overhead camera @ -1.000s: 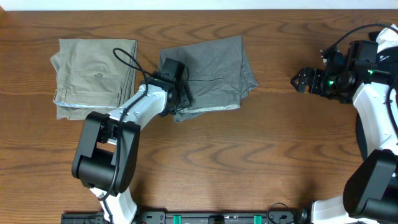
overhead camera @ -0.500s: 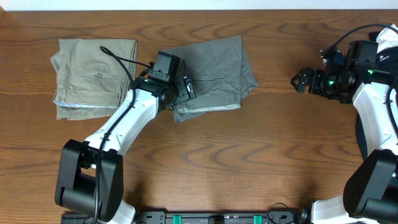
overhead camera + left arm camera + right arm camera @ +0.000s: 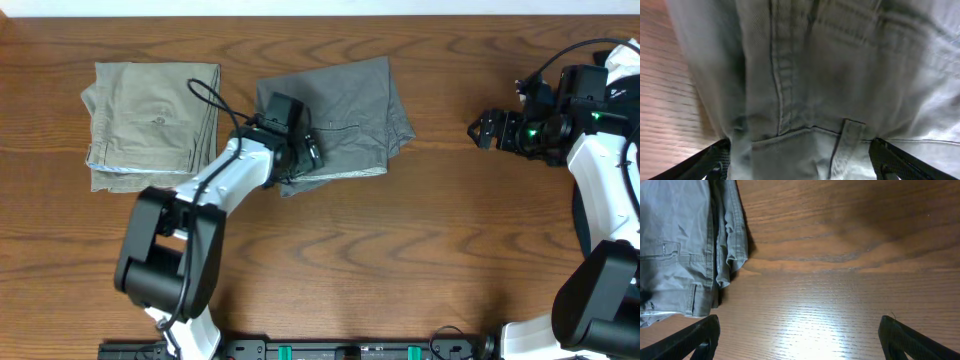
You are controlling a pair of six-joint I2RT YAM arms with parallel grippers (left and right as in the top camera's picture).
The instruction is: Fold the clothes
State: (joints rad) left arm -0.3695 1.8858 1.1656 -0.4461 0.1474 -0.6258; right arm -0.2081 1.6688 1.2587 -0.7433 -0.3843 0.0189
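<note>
On the wooden counter (image 3: 400, 260), the grey shorts (image 3: 350, 115) lie folded and wrinkled. The left pincer (image 3: 306, 149) sits over the shorts' near left corner, its fingers spread wide, with waistband cloth and a belt loop showing between them; whether it touches the cloth I cannot tell. The right pincer (image 3: 481, 128) hovers well to the right of the shorts, also spread wide, above bare wood. Folded khaki trousers (image 3: 150, 125) lie just left of the shorts.

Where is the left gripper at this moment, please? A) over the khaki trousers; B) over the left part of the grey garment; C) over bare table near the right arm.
B: the left gripper sits over the left part of the grey garment, and its wrist view is filled with grey fabric.
</note>
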